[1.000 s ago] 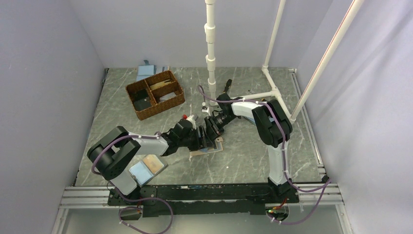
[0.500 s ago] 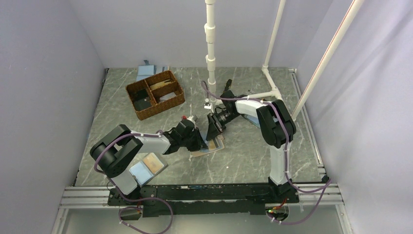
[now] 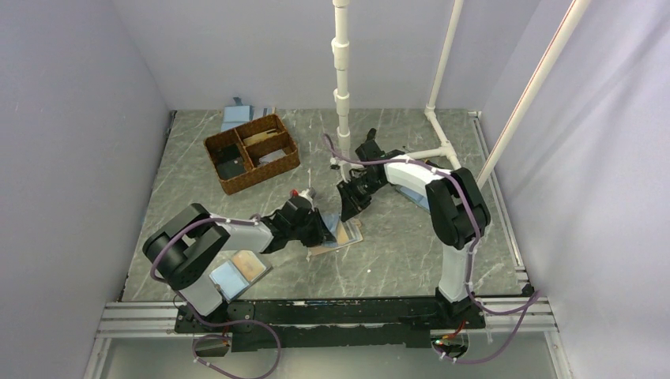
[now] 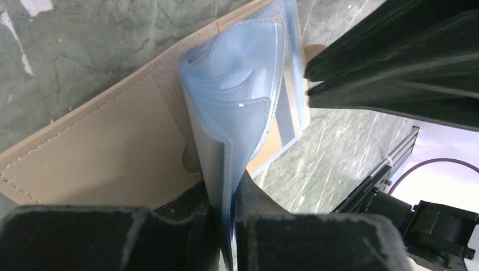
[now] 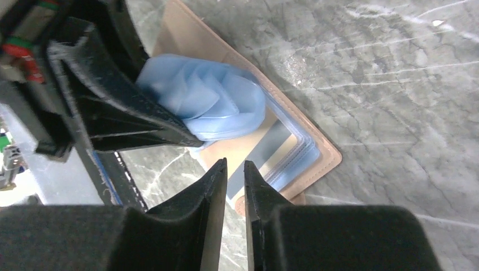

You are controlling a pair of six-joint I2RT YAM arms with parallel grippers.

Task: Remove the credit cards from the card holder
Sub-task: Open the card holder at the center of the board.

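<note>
The card holder [image 3: 348,235] lies open on the table, tan-edged with light-blue clear sleeves. My left gripper [image 3: 322,230] is shut on a bundle of the sleeves [image 4: 237,107] and holds them up off the tan panel [image 4: 96,147]. My right gripper [image 3: 348,207] hovers just above the holder's far panel [image 5: 316,161], its jaws a narrow gap apart with nothing between them [image 5: 234,166]. A grey-blue card [image 5: 265,149] shows in a flat sleeve under it. The lifted sleeves [image 5: 209,101] bulge beside the left fingers [image 5: 124,113].
A wicker basket [image 3: 253,151] with compartments stands at the back left, a blue folder [image 3: 237,116] behind it. A blue-and-brown folder [image 3: 237,271] lies by the left arm's base. A white pipe post [image 3: 342,95] rises behind the right gripper.
My right gripper has lifted off the card holder and drawn back toward the post. My left gripper stays down on the holder with the sleeves in it.
</note>
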